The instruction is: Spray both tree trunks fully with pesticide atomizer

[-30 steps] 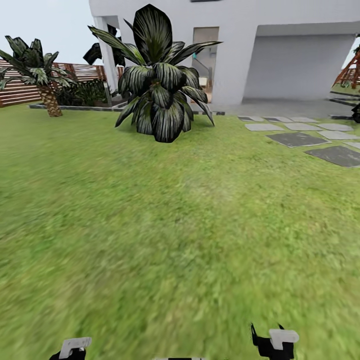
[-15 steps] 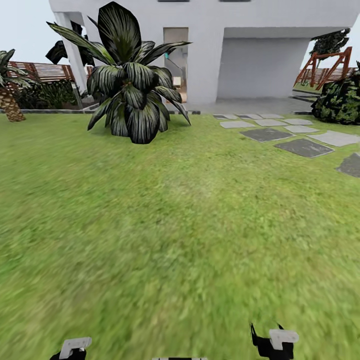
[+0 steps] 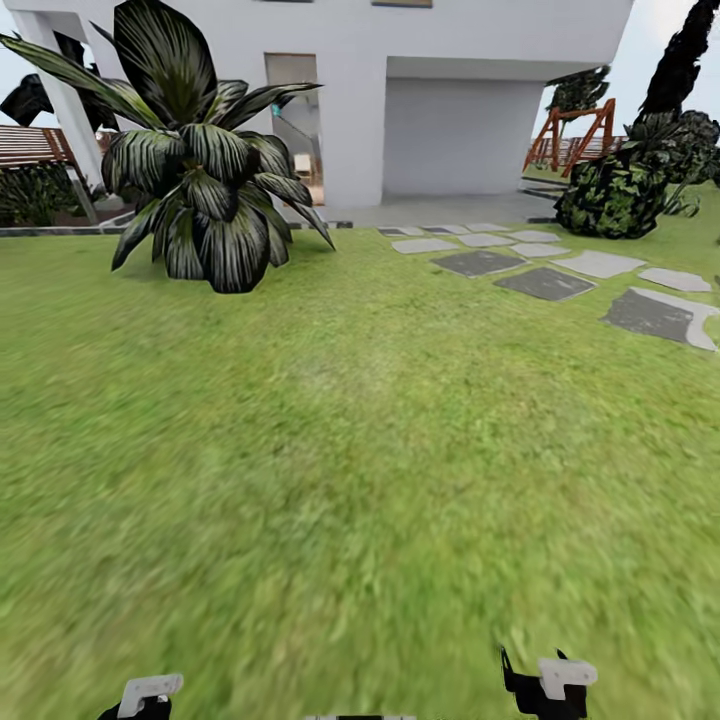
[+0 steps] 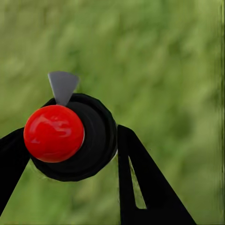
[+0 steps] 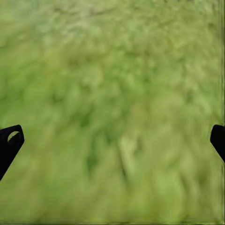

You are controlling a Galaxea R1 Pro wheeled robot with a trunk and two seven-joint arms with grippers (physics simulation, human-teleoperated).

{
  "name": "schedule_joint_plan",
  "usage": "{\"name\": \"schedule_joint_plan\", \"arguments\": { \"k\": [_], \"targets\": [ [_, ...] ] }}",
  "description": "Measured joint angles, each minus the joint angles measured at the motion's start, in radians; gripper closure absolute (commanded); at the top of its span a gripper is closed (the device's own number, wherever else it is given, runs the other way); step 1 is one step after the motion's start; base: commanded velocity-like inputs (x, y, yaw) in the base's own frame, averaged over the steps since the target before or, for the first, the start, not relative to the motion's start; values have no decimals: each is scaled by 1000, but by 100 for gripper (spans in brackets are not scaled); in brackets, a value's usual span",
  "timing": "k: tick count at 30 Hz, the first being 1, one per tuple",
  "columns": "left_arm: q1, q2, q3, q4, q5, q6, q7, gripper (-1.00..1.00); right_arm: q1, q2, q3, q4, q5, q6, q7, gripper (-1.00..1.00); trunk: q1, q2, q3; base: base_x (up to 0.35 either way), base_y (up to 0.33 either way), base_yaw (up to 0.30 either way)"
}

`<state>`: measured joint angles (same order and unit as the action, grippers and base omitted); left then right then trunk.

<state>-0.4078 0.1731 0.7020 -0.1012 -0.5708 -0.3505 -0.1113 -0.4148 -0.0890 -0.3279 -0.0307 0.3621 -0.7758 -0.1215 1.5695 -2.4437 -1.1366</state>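
Head camera looks forward across the lawn (image 3: 360, 450) toward the house (image 3: 450, 90); both wrist cameras face that grass closely.

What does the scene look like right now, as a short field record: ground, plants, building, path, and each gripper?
ground: blurred green lawn
plant: broad-leaved striped bush, ahead on the left
building: white house behind the bush
path: grey paving slabs, ahead on the right
left gripper: shut on black round-bodied object with red ball top
right gripper: open, empty, over grass
thick-trunked trees: none seen
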Motion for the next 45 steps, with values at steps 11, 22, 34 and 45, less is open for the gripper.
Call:
{"name": "schedule_joint_plan", "arguments": {
  "k": [11,22,34,45],
  "targets": [
    [0,0,1,0,0,0,1,100,0,0,0,0,0,0,0,-100,0,0,0,0,0,-300],
    [0,0,-2,0,-3,2,0,100,0,0,0,0,1,0,0,-100,0,0,0,-48,-21,-300],
    [0,0,-2,0,-1,1,0,100,0,0,0,0,1,0,0,-100,0,0,0,-247,-187,-300],
    [0,0,1,0,0,2,1,100,0,0,0,0,1,0,0,-100,0,0,0,-112,-263,-300]
  ]
}}
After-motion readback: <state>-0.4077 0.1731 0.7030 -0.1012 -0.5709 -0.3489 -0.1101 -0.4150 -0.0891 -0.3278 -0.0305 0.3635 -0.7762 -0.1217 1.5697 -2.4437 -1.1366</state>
